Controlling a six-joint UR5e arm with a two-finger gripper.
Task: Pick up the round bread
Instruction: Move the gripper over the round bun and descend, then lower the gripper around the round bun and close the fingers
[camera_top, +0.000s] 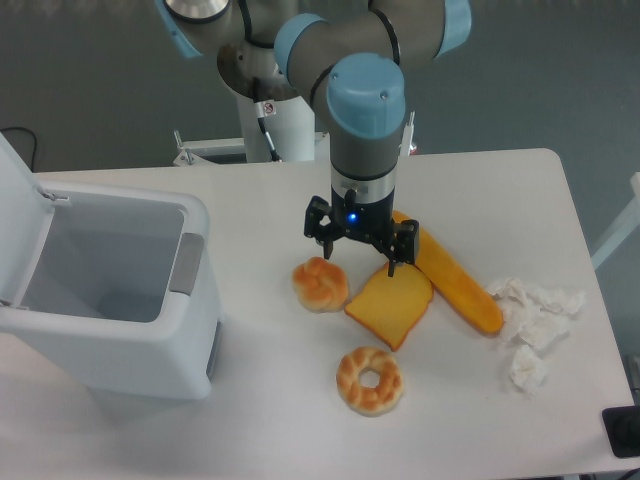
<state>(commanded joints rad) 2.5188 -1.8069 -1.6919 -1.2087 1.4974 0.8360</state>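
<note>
The round bread (320, 284), a small golden bun with paler folds on top, lies on the white table (500, 200) left of the toast slice. My gripper (360, 252) hangs open just above and to the right of it. Its left finger (328, 241) sits near the bun's upper right edge, and the right finger (393, 264) is over the toast's top corner. Nothing is held between the fingers.
A flat square toast slice (390, 306) lies beside the bun, a long baguette-like loaf (455, 284) to its right. A ring-shaped bread (370, 379) sits nearer the front. Crumpled white paper (530, 320) is at the right. An open white bin (110, 290) stands at the left.
</note>
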